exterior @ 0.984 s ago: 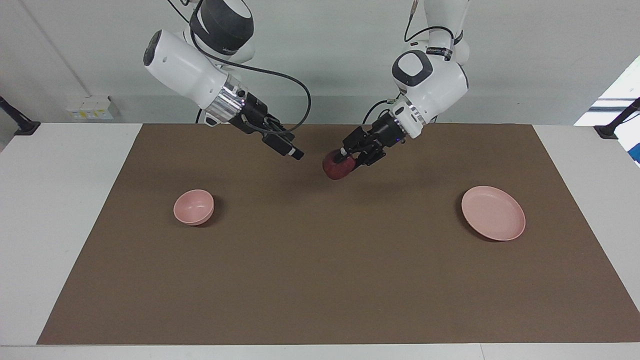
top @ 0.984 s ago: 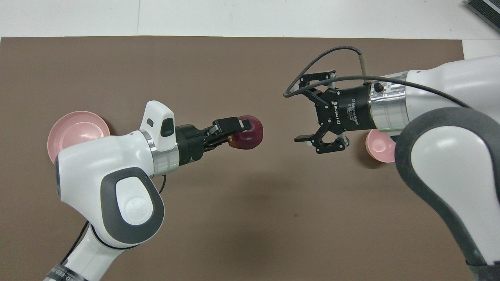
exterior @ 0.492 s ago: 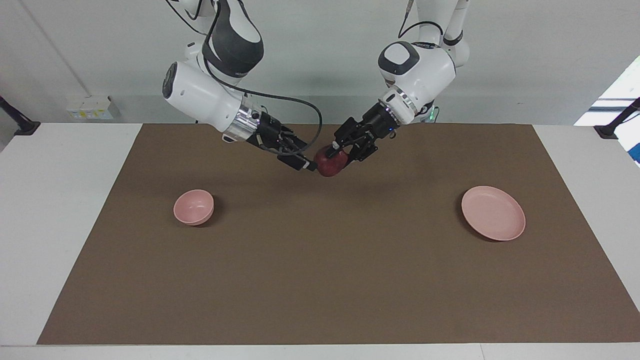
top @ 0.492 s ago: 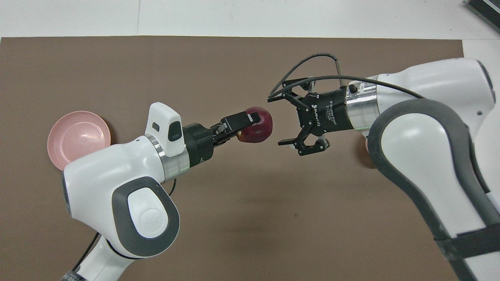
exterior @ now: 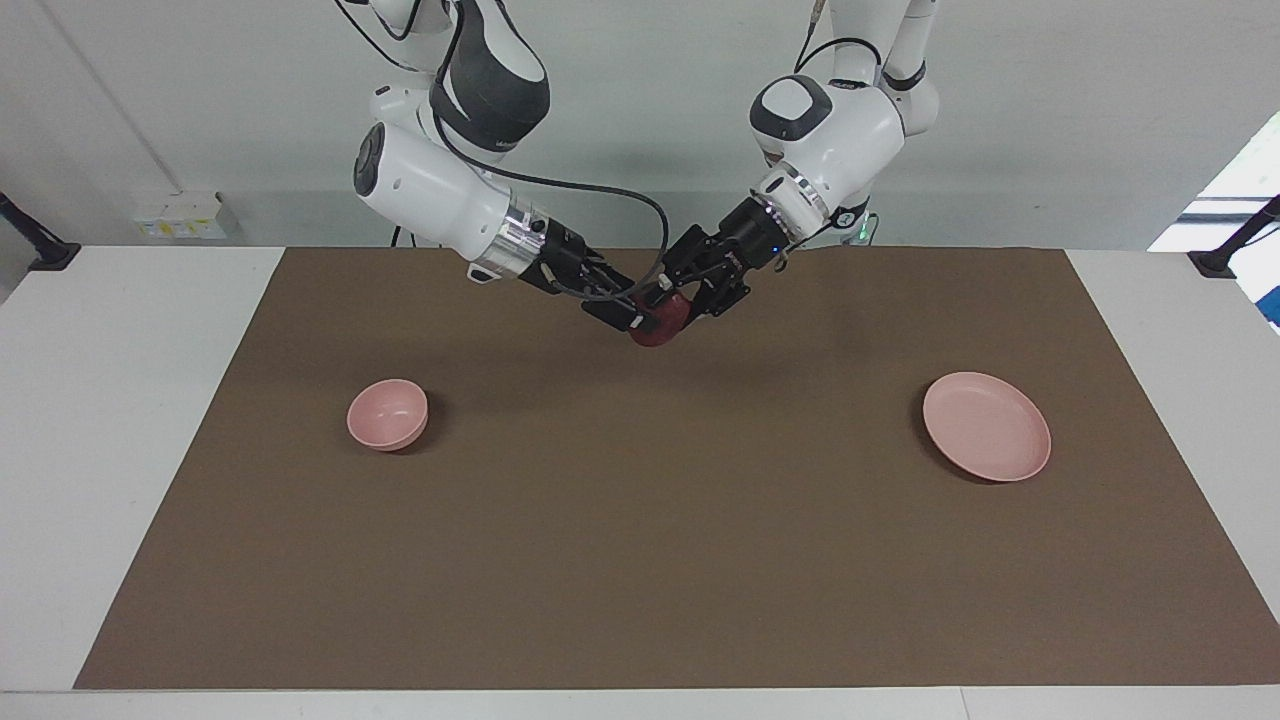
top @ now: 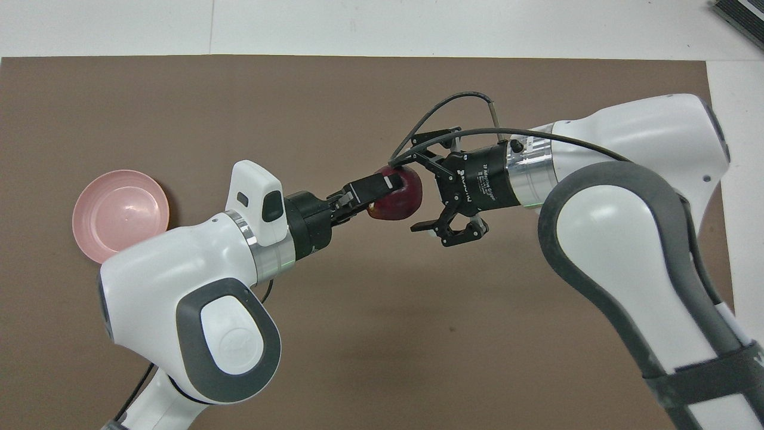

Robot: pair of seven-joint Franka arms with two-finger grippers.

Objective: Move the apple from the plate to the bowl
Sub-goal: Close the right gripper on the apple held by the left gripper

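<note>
Starting in the facing view at the right arm's end of the surface, we see the bowl standing alone on the brown mat. Over the middle of the mat, the right end effector hangs with its fingers spread wide; from overhead they reach around the apple, one finger plainly clear of it, and we cannot tell whether the other touches. The apple is in the air, off both dishes, gripped by the left end effector, whose fingers are closed on it. Seen from across, the two end effectors meet at the fruit, each tilted down toward it. Toward the left arm's end we find the plate lying flat on the mat, well apart from the arms.
</note>
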